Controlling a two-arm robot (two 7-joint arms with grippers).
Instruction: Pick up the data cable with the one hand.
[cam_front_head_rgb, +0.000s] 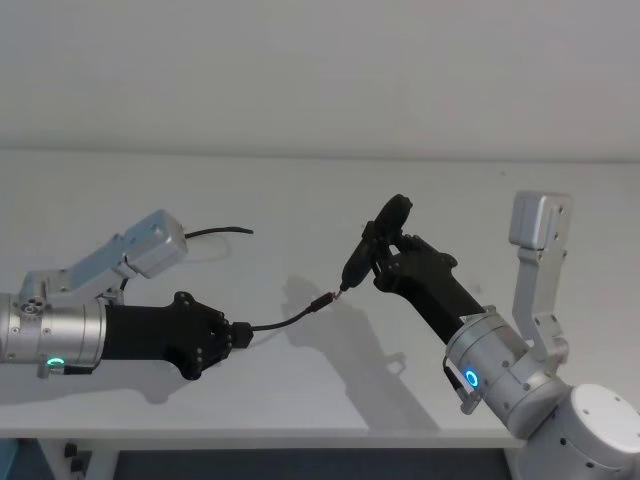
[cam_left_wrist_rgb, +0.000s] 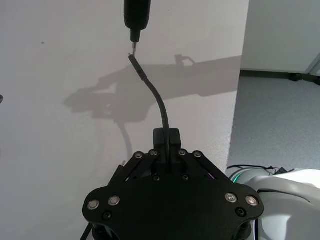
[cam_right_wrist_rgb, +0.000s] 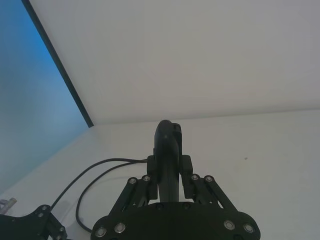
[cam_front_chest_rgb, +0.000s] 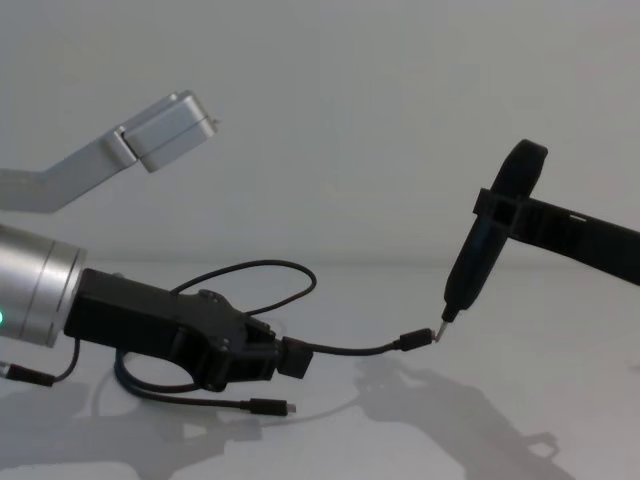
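My left gripper (cam_front_head_rgb: 238, 335), black and angular on a silver arm with a green ring light, is shut on the black data cable (cam_front_head_rgb: 290, 318) just above the table. The cable's free end curves up to the right, and its small plug (cam_front_chest_rgb: 413, 340) almost touches the metal tip of a slim black pen-like tool (cam_front_chest_rgb: 475, 265). My right gripper (cam_front_head_rgb: 385, 250) is shut on that tool and holds it tilted, tip down. In the left wrist view the cable (cam_left_wrist_rgb: 157, 97) rises from between the left gripper's (cam_left_wrist_rgb: 166, 137) fingers toward the tool (cam_left_wrist_rgb: 136, 15). The right wrist view has the tool (cam_right_wrist_rgb: 166, 145) in the right gripper (cam_right_wrist_rgb: 167, 165).
The rest of the cable lies in loops (cam_front_chest_rgb: 250, 270) on the white table behind and under my left arm, with another plug (cam_front_chest_rgb: 268, 406) lying near the front. The table's front edge (cam_front_head_rgb: 300, 437) runs close below both arms. A pale wall stands behind.
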